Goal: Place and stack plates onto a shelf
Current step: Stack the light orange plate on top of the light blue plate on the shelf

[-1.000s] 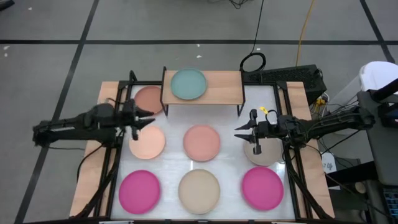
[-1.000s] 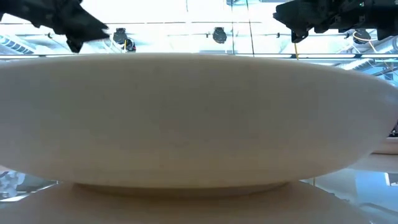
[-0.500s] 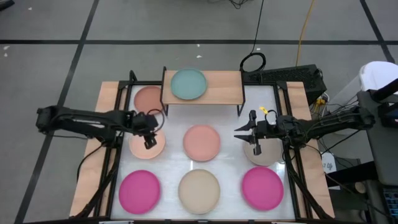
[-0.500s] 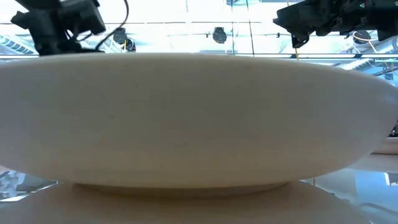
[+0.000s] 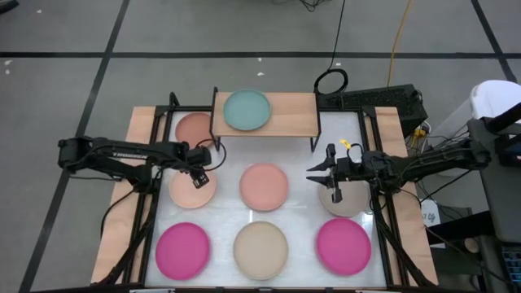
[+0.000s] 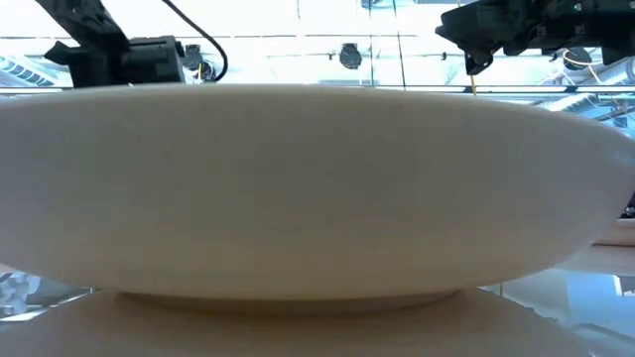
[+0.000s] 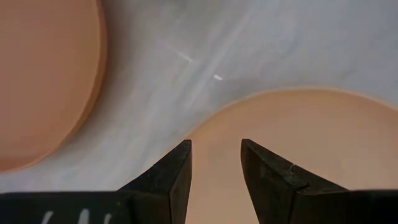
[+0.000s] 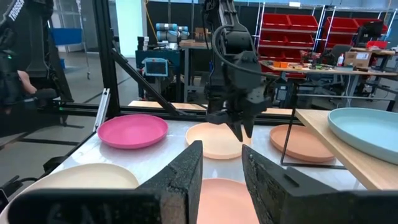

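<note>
Shifted inward, left claw hovers over matte peach plate.

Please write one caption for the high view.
Left end effector above peach plate; teal plate on shelf.

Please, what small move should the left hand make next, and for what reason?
Probably it should go straight down so its fingers come to the edge of the peach plate. The left hand points down over that plate's edge, open and holding nothing. The shelf carries only the teal plate, so more plates wait. The right hand hangs open beside the taupe plate.
</note>
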You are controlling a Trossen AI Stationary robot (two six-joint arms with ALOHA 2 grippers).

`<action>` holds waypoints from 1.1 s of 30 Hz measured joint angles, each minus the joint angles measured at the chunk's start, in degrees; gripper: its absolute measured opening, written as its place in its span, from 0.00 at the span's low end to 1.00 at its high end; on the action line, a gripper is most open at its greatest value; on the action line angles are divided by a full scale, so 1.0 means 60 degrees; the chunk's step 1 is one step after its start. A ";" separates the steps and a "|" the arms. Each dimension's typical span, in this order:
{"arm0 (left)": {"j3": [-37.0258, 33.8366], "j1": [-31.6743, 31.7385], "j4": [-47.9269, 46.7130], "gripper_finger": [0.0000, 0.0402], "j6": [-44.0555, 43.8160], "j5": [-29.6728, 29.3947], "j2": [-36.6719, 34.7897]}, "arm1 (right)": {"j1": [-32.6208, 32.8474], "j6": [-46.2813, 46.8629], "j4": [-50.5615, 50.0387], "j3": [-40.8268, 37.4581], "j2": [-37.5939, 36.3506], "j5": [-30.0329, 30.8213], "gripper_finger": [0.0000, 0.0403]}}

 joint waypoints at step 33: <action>0.0057 0.0760 0.0878 0.03 0.1171 0.0914 0.1625 | -0.0002 0.0106 -0.0058 0.0000 0.0000 0.0000 0.24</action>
